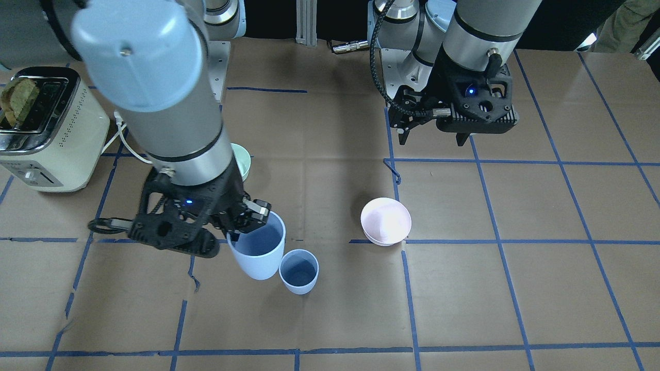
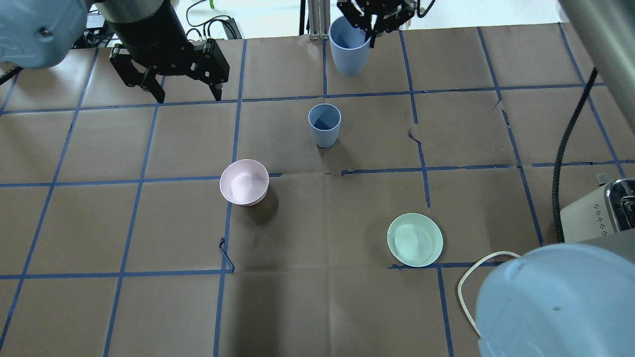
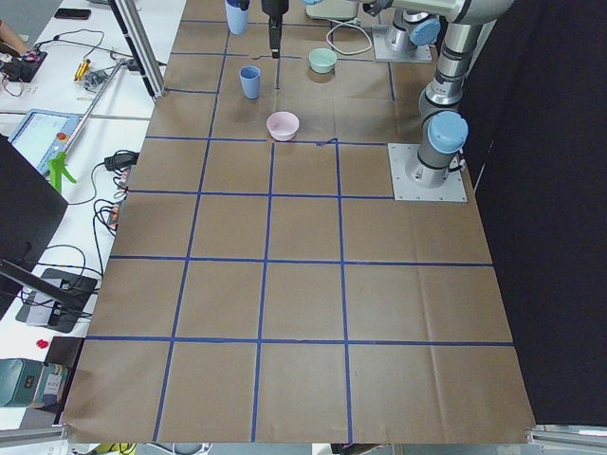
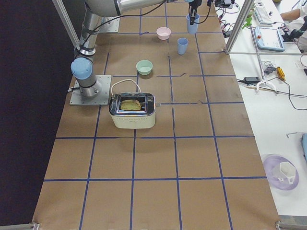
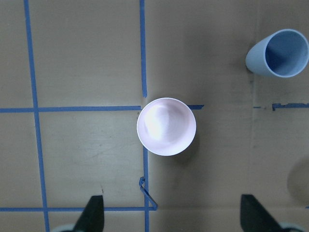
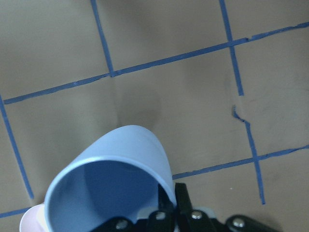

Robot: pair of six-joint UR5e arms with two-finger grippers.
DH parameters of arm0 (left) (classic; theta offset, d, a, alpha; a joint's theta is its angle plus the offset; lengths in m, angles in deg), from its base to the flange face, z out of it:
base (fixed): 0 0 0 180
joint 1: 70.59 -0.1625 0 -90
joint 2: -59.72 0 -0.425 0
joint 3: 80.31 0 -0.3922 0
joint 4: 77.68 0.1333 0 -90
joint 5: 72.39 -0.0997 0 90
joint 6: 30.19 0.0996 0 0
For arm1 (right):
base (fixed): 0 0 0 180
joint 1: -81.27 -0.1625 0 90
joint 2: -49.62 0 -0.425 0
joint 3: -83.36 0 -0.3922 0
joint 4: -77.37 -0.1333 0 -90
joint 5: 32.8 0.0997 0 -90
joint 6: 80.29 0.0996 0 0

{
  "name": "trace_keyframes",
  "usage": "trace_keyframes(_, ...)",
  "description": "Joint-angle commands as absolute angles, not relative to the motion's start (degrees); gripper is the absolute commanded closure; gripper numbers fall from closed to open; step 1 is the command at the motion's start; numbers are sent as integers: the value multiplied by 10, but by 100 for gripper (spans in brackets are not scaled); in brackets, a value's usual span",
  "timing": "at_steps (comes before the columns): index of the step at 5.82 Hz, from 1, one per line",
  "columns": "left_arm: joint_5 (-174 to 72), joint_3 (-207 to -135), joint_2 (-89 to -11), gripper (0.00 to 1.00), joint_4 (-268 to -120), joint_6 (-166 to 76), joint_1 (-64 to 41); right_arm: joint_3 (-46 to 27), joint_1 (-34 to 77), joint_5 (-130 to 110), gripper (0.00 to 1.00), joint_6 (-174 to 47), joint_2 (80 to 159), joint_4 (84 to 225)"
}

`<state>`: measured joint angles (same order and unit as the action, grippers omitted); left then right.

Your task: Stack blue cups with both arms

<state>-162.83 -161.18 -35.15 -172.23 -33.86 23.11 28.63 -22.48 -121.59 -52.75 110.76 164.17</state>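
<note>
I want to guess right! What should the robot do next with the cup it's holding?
Probably move the right gripper sideways until the held cup hangs over the standing cup. They are side by side now, not lined up, so lowering would miss.

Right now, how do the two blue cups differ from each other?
The held cup is pinched at its rim by the right tool; the free cup has nothing touching it. The held cup hangs clear of the table; the free cup stands upright on it. Both are the same pale blue, handleless, open end up and empty.
</note>
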Motion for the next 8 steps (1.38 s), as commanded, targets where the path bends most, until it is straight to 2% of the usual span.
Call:
trace_keyframes(1,-1630,-1634,-328,2,-1721,-338,224,284,-252,-1215,93,-504,1078,1643)
trace_keyframes(5,-1627,-1635,-311,2,-1721,-371,226,205,-251,-1214,93,-498,1053,1707)
trace_keyframes(7,-1629,-1637,-306,2,-1722,-369,222,191,-251,-1191,93,-499,1052,1719)
trace_keyframes(8,-1629,-1637,-306,2,-1722,-369,222,188,-251,-1191,88,-501,1052,1718)
